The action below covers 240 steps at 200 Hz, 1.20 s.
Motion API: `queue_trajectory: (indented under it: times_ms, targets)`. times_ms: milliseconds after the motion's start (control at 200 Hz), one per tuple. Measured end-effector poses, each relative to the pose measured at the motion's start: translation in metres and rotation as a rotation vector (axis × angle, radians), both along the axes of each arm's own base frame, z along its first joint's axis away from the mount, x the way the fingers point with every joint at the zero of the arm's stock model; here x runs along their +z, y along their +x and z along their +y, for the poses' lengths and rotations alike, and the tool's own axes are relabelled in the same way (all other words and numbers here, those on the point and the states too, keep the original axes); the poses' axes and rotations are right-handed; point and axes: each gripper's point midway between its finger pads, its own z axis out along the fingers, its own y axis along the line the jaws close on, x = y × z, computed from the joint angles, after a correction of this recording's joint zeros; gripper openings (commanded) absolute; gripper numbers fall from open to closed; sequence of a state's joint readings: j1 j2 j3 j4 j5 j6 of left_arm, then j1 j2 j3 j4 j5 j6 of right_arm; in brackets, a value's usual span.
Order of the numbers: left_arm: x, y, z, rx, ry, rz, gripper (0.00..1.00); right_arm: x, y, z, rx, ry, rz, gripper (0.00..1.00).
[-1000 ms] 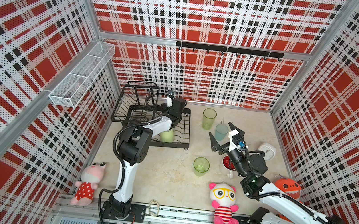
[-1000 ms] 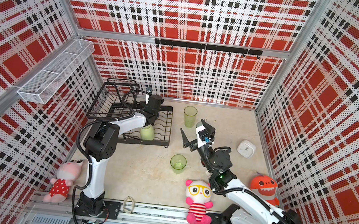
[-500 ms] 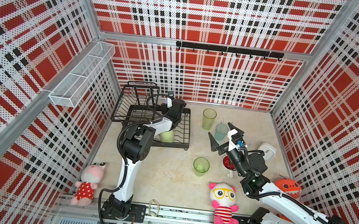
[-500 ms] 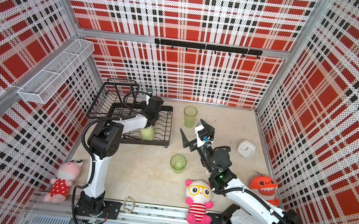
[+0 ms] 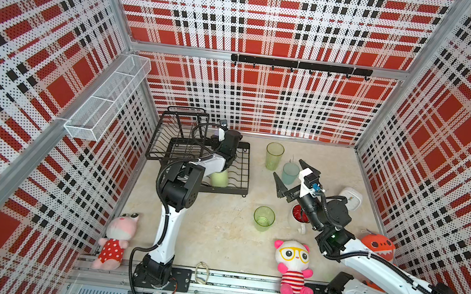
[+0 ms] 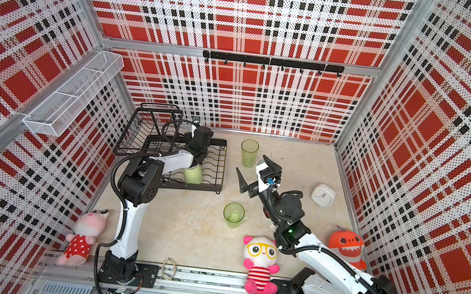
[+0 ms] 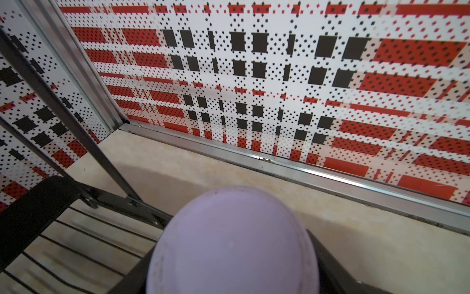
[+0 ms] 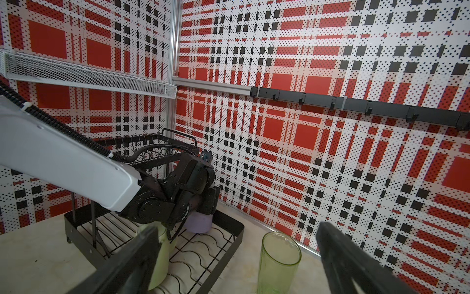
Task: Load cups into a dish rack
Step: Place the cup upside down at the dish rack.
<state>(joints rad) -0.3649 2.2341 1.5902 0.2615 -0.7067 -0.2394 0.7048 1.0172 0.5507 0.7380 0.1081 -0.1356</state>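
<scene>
The black dish rack [image 5: 248, 170] stands at the back left, with a pale green mug [image 5: 219, 178] upside down on its lower tray. My left gripper [image 7: 232, 277] is low over the tray's far end. Its jaws sit against both sides of an upturned lavender cup [image 7: 231, 241] that rests on the tray wires [image 8: 198, 225]. My right gripper [image 5: 287, 167] hangs open above the teal tumbler [image 5: 290, 174], facing the olive-green tumbler [image 8: 278, 262]. A bright green tumbler [image 5: 263, 219] stands mid-floor. The white mug with red inside [image 5: 299, 215] is half hidden under my right arm.
A white clock [image 5: 350, 198] lies at the right. Plush toys sit along the front: a pink one [image 5: 116, 237], a glasses-wearing one [image 5: 293, 261] and an orange one [image 5: 378, 246]. A white mesh basket [image 5: 108, 98] hangs on the left wall, a hook rail [image 5: 299, 65] on the back wall.
My left arm's elbow has shifted slightly while its gripper stays at the tray's far end with the lavender cup. The right arm has not moved.
</scene>
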Motion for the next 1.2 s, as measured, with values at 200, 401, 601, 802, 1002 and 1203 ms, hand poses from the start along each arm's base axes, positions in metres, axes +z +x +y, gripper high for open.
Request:
queue_trajectory:
  times_ms: [200, 401, 601, 802, 1002, 1203]
  targets:
    - [0.002, 0.001, -0.001, -0.004, 0.009, -0.002, 0.90, 0.004, 0.000, 0.000, 0.001, 0.007, -0.003, 1.00]
    - [0.002, 0.000, -0.001, -0.002, 0.026, 0.002, 0.92, 0.003, 0.000, 0.000, 0.003, 0.008, 0.004, 1.00]
    - [0.006, -0.003, -0.003, -0.002, 0.041, 0.007, 0.95, 0.009, 0.003, 0.002, 0.007, 0.018, 0.033, 1.00]
    - [0.046, -0.013, -0.009, -0.004, 0.032, -0.044, 0.96, 0.011, 0.013, 0.003, -0.010, 0.029, 0.099, 1.00]
    - [0.114, -0.033, -0.024, -0.030, 0.010, -0.144, 0.96, 0.000, 0.042, 0.001, -0.065, 0.036, 0.282, 1.00]
    - [0.164, -0.054, -0.047, -0.117, -0.005, -0.201, 0.96, -0.021, 0.052, 0.006, -0.078, -0.011, 0.490, 0.98]
